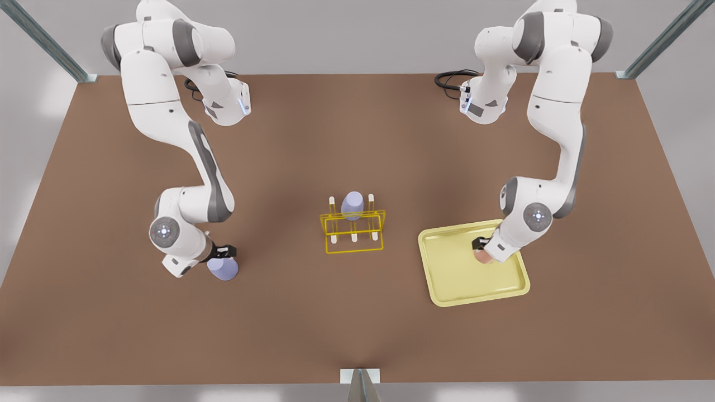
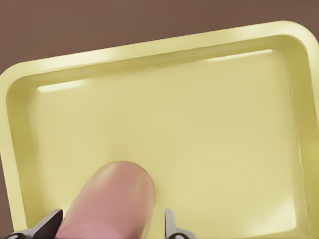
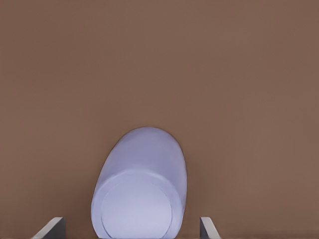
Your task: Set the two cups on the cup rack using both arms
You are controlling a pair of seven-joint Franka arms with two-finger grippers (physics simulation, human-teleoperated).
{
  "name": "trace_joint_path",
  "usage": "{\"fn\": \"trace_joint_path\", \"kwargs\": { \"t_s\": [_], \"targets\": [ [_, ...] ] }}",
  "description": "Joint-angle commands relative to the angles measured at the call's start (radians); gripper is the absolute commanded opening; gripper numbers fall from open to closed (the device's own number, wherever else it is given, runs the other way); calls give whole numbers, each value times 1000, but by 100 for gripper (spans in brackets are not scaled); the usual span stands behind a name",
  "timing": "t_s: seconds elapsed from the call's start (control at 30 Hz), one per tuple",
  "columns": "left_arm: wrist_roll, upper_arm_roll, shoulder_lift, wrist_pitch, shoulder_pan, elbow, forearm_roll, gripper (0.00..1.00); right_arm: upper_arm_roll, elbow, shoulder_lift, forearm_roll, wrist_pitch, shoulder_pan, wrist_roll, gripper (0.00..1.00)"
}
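The salmon pink cup (image 1: 484, 257) sits on the pale yellow tray (image 1: 458, 285) at the front view's right. My left gripper (image 1: 481, 245) is down over it, open, and the pink cup (image 2: 107, 199) lies between its fingers (image 2: 169, 226). At the front view's left, the lavender cup (image 1: 223, 268) rests on the brown table. My right gripper (image 1: 224, 252) is open and straddles this lavender cup (image 3: 138, 194), with a gap on both sides. The yellow wire cup rack (image 1: 353, 234) stands at the table's middle.
A third lavender cup (image 1: 352, 204) sits upside down on a back peg of the rack. The tray's raised rim (image 2: 149, 47) surrounds the pink cup. Bare brown table (image 1: 357, 324) lies between the rack and each arm.
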Motion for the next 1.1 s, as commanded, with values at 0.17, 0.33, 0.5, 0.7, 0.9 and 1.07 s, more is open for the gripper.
{"fn": "trace_joint_path", "kwargs": {
  "t_s": [0.17, 0.33, 0.5, 0.7, 0.9, 1.07],
  "targets": [
    [12, 0, 9, 37, 4, -8, -5, 100, 0, 17, 53, 3, 42, 0, 5, 100],
    [8, 0, 5, 29, 10, -27, -5, 100, 0, 19, 77, 10, 62, 0, 6, 100],
    [5, 0, 11, 31, 6, -28, -7, 100, 0, 16, 89, 9, 76, 3, 5, 100],
    [6, 0, 15, 31, 2, -25, -7, 77, 0, 16, 89, 9, 77, 0, 5, 99],
    [5, 0, 8, 31, 1, -14, -11, 77, 0, 34, 97, 9, 79, -2, -1, 94],
    [3, 0, 12, 34, -2, -7, -11, 74, 1, 43, 112, 10, 103, 0, -1, 94]
  ]
}}
